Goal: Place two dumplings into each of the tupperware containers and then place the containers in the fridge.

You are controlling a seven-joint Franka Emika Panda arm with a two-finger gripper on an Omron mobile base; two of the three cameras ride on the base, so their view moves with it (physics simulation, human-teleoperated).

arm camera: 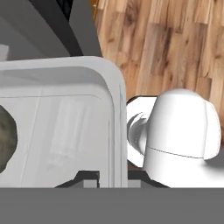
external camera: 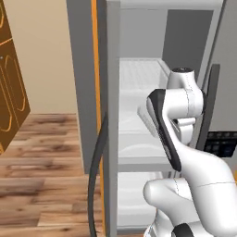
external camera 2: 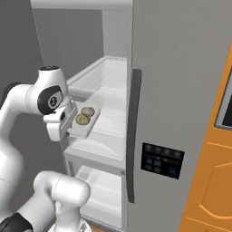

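My gripper (external camera 2: 71, 125) is shut on the near rim of the pale grey tupperware container (external camera 2: 93, 123). Two tan-olive dumplings (external camera 2: 85, 115) lie side by side in it. The tub is in the air in front of the fridge's (external camera 2: 181, 90) middle white shelf (external camera 2: 108, 122). In the hand view the container's rounded rim (arm camera: 114, 109) runs down between my gripper's (arm camera: 113, 178) dark tips, and one dumpling (arm camera: 6, 140) shows at the left edge. In the left base view my arm hides part of the tub in front of the fridge shelves (external camera: 139, 78).
The fridge's right door is shut, with a dark vertical handle (external camera 2: 134, 136) and a small black panel (external camera 2: 162, 158). Its left door (external camera: 85, 92) stands open. Orange cabinets (external camera 2: 213, 181) flank the fridge on the right. Wood floor (external camera: 41, 152) lies to the left.
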